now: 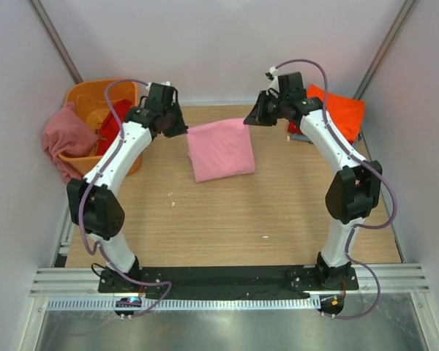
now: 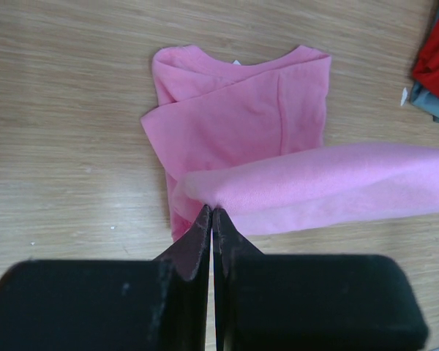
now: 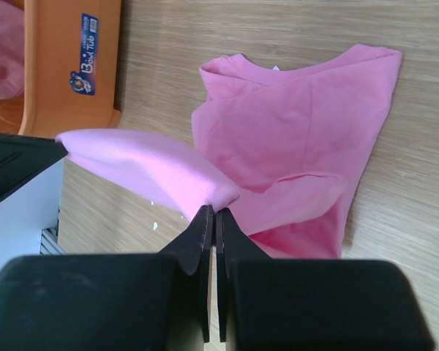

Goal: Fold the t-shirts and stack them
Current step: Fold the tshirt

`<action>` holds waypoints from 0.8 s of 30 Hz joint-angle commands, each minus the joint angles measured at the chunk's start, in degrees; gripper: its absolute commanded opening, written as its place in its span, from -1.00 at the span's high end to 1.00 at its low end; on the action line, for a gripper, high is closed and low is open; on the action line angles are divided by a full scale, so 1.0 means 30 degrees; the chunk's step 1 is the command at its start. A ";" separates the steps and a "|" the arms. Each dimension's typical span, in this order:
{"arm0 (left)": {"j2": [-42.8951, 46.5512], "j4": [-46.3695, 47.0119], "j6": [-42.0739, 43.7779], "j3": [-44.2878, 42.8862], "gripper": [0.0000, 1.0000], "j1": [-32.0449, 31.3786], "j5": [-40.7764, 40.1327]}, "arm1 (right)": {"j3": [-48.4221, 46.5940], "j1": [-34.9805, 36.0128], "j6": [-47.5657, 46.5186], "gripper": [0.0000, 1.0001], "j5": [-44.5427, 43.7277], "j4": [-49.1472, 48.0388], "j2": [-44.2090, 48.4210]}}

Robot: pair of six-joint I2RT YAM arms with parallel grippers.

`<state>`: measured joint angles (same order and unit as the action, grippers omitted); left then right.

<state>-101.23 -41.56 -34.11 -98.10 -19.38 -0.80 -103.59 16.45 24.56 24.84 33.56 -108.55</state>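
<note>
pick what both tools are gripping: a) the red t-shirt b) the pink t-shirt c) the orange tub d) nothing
b: in the wrist views the left tool and the right tool are each pinched shut on a lifted fold of the pink t-shirt.

Each arm is built of glossy white tubular links joined by bulky, rounded black joint housings: the left arm point(image 1: 121, 150) at the left of the top view, the right arm point(image 1: 335, 142) at the right. A pale lavender cable point(image 1: 111, 102) runs in loose loops along each arm, from wrist to foot. Both feet are bolted to a flat black base plate point(image 1: 227, 278) at the bottom of the frame. In the wrist views, the left gripper point(image 2: 211, 212) and right gripper point(image 3: 211, 210) show matte black, round-cornered blocks carrying thin dark fingers point(image 2: 196, 245) that taper to points, their faces tinged reddish brown.
</note>
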 commanded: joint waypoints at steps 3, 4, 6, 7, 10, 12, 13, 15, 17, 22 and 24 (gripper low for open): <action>0.1488 -0.0121 0.0060 -0.0314 1.00 0.0072 0.0148 | -0.0711 0.0143 0.0223 0.97 0.0216 0.0267 0.1409; 0.1372 -0.0208 0.0090 -0.0490 1.00 0.0072 0.0149 | -0.0830 0.0143 0.0223 0.97 0.0216 0.0355 0.1264; 0.0934 -0.0472 0.0178 -0.0899 1.00 0.0072 0.0149 | -0.1152 0.0143 0.0164 0.97 0.0274 0.0444 0.0826; 0.0757 -0.0502 0.0207 -0.1047 1.00 0.0072 0.0149 | -0.1269 0.0143 0.0164 0.97 0.0304 0.0473 0.0649; -0.0208 -0.0473 0.0294 -0.1574 1.00 0.0072 0.0120 | -0.2088 0.0143 0.0106 0.97 0.0450 0.0589 -0.0405; -0.1259 -0.0531 0.0470 -0.2390 1.00 0.0101 0.0120 | -0.3370 0.0172 -0.0011 0.97 0.0508 0.0736 -0.1195; -0.1672 -0.0589 0.0558 -0.2773 1.00 0.0188 0.0090 | -0.3989 0.0114 -0.0099 0.97 0.0480 0.0969 -0.2272; -0.3335 -0.0648 0.0850 -0.4260 1.00 0.0364 0.0090 | -0.6380 -0.0003 -0.0304 0.97 0.0451 0.1379 -0.3565; -0.5124 -0.1315 0.0940 -0.6888 0.99 0.0919 0.0613 | -0.8408 -0.0411 -0.0130 0.93 0.0567 0.1791 -0.6249; -1.3371 -0.3630 0.0126 -1.4803 0.36 0.2761 0.2134 | -1.6116 -0.1701 0.2911 -0.99 0.2587 -0.1738 -1.3055; -1.5350 -0.5064 -0.0813 -1.8849 0.05 0.3292 0.2554 | -1.5954 -0.2142 0.4171 -0.99 0.3346 -0.4084 -1.4089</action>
<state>-139.92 -48.71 -33.41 -144.18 -13.39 3.40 -148.73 12.93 29.74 30.17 30.59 -146.91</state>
